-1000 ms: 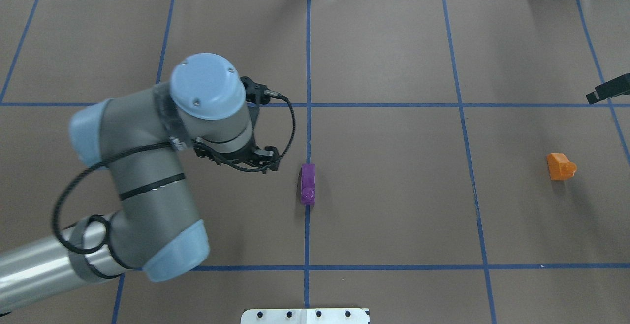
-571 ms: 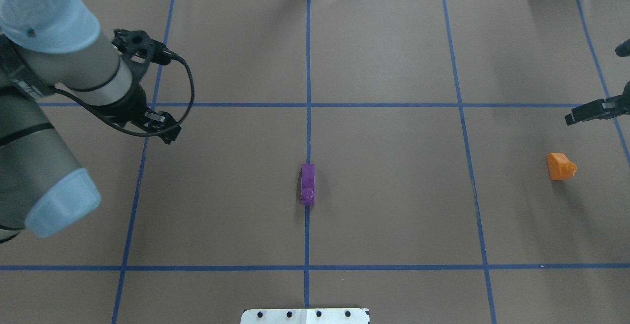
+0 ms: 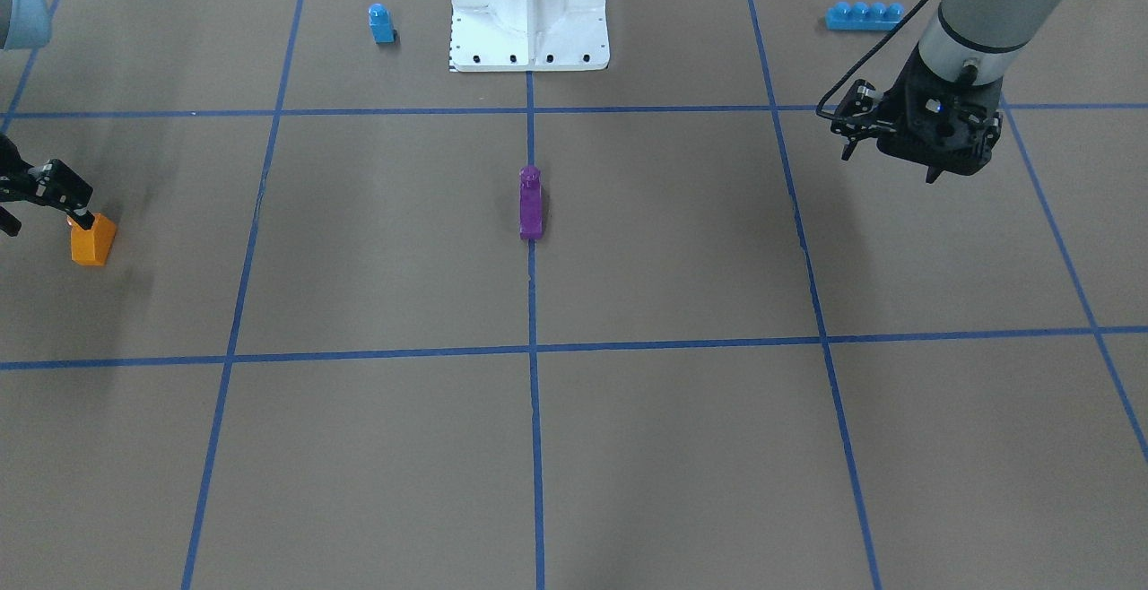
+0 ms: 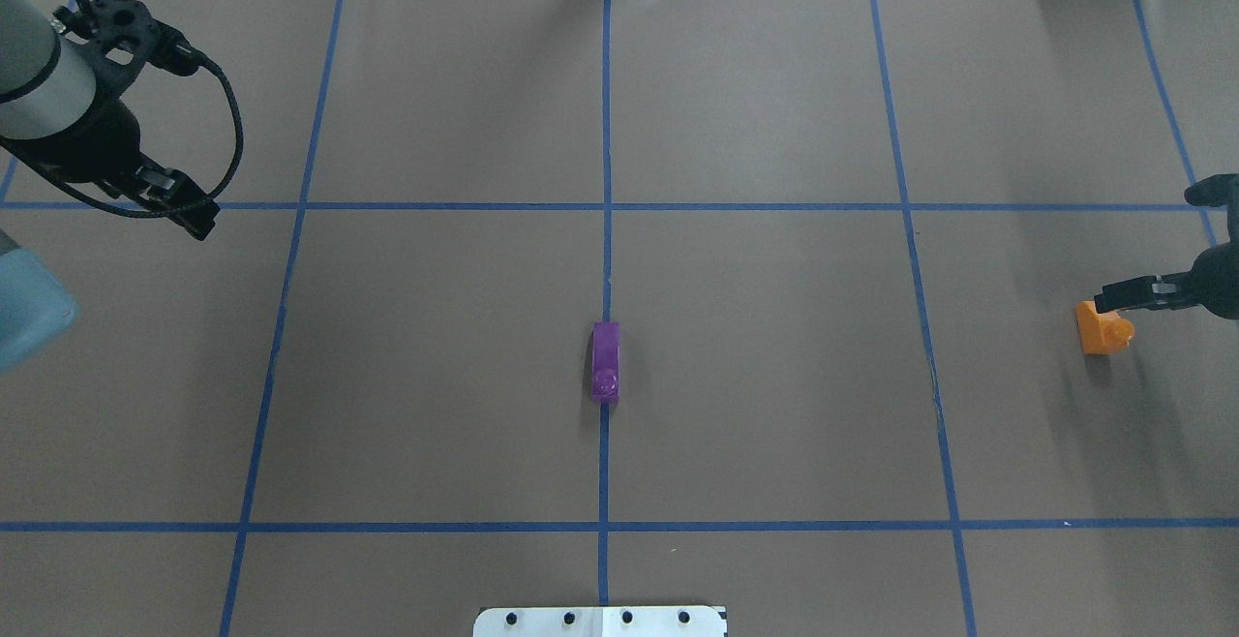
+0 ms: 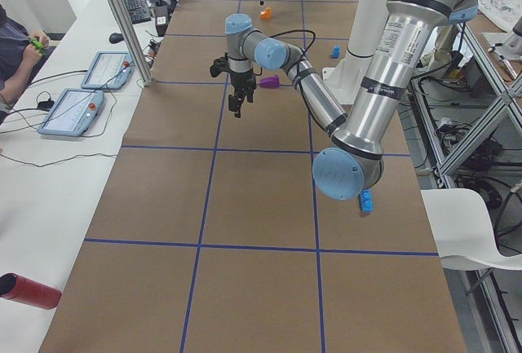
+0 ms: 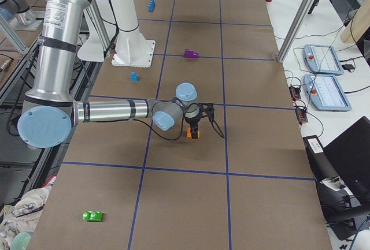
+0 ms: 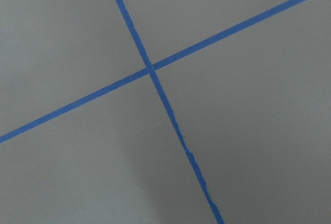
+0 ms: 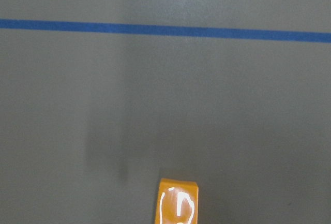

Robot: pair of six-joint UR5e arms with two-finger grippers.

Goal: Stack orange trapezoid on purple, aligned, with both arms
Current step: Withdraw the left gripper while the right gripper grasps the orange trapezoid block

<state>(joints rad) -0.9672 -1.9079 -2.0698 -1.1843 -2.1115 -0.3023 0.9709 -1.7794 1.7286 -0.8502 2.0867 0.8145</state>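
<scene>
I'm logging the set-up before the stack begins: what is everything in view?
table: one, brown with blue tape grid
base: one, white, robot's edge, centre
trapezoid: one, orange, table's right side
purple brick: one, purple, centre tape line
small brick: one, blue, right of base
long brick: one, blue, robot's edge, left
green brick: one, green, right end
cylinder: one, red, far left corner
tablets: two, grey, operators' bench
keyboard: one, black, bench
chair: one, white, beside table, robot's left
person: one, seated at bench
left arm: one, grey; left pincer over bare table
right arm: one, grey; right pincer open, over trapezoid
</scene>
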